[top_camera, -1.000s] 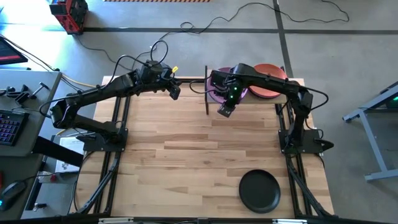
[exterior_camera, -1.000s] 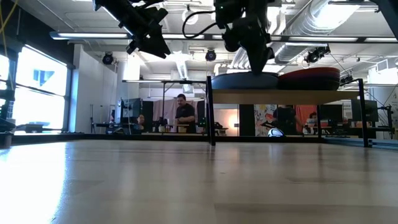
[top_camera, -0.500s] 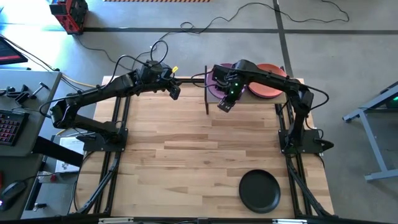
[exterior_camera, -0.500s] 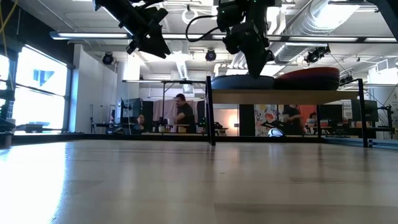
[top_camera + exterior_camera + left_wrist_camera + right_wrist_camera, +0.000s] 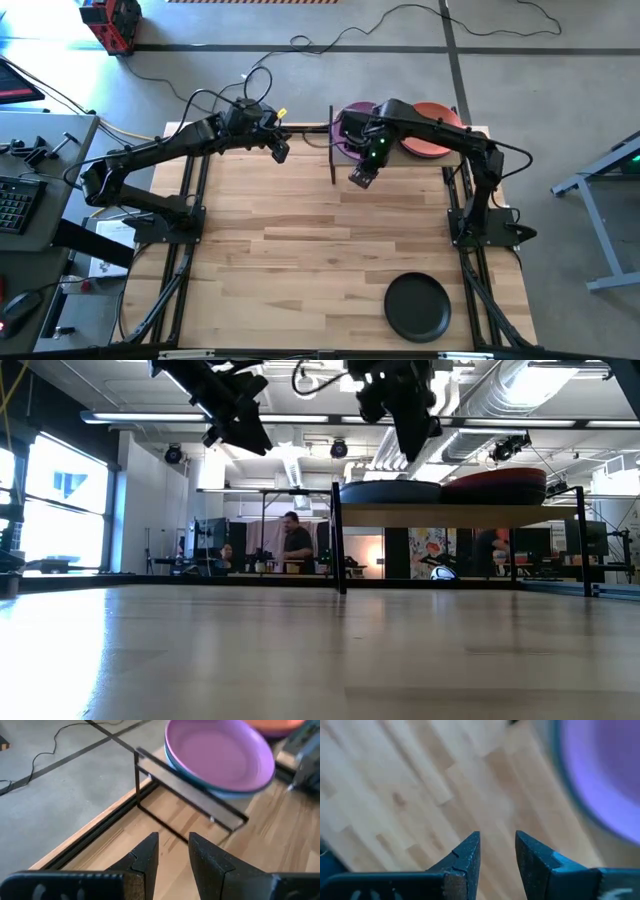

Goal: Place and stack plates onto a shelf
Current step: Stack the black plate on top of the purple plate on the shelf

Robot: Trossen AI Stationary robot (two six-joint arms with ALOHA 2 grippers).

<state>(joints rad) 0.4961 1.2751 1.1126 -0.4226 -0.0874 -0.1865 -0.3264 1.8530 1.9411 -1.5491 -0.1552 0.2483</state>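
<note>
While my right claw (image 5: 362, 177) hung narrow and empty, the round black plate (image 5: 417, 307) looked stiff, slick; I'd pinch its rim.

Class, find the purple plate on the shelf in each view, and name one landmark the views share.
High: purple plate, top centre, partly under the right arm.
Low: on the shelf, only its edge showing.
Left wrist: upper right.
Right wrist: blurred, right edge.
Shared landmark: the shelf's dark post.
</note>
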